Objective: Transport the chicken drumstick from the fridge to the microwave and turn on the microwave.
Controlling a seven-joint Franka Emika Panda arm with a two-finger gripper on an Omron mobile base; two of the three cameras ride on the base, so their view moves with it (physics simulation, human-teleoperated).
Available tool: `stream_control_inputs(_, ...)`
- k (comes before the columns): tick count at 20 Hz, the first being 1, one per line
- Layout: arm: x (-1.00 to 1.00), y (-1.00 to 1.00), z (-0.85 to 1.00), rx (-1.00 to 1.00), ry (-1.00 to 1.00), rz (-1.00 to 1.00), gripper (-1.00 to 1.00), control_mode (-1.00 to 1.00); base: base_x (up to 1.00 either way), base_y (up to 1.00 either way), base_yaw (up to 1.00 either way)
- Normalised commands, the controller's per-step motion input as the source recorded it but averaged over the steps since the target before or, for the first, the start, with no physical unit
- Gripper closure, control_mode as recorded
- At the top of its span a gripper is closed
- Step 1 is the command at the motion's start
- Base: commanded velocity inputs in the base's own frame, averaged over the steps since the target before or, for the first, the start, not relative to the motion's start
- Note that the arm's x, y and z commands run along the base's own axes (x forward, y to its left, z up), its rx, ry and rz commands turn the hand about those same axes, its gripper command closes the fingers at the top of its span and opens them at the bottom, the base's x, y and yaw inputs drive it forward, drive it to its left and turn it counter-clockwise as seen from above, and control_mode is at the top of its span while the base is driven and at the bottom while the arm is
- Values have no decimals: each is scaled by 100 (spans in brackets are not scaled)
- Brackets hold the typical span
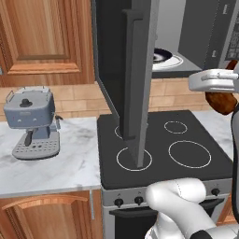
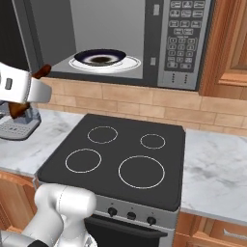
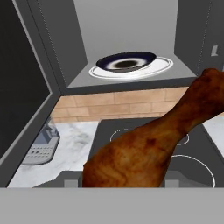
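The chicken drumstick (image 3: 151,151), glossy brown, lies large across the lower hand view and hides the fingertips. My gripper (image 1: 223,93) is shut on it, hovering above the left side of the stove, in front of and below the microwave (image 2: 185,46). The drumstick (image 1: 222,102) hangs under the white hand. In the right base view the gripper (image 2: 21,101) sits at the left edge with the drumstick (image 2: 41,71) poking out. The microwave door (image 1: 136,84) stands wide open to the left. A white plate (image 2: 131,64) with a dark bowl rests inside. The fridge is out of view.
A black four-ring cooktop (image 2: 120,154) lies below the microwave, with marble counter (image 2: 217,169) on both sides. A grey coffee machine (image 1: 32,121) stands on the left counter. Wooden cupboards (image 1: 42,37) flank the microwave. The open door juts out over the stove's left half.
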Motion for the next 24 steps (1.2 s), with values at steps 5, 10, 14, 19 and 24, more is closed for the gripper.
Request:
stream_control_inputs(5,0,0,0,0,0,0,100,100,44,9,0)
stream_control_inputs(10,0,0,0,0,0,0,100,100,12,3,0)
stream_control_inputs(14,0,0,0,0,0,0,100,100,0,0,0)
stream_control_inputs(19,2,0,5,0,2,0,100,-100,2,1,0)
stream_control_inputs(24,1,0,36,-4,2,0,100,-100,0,0,0)
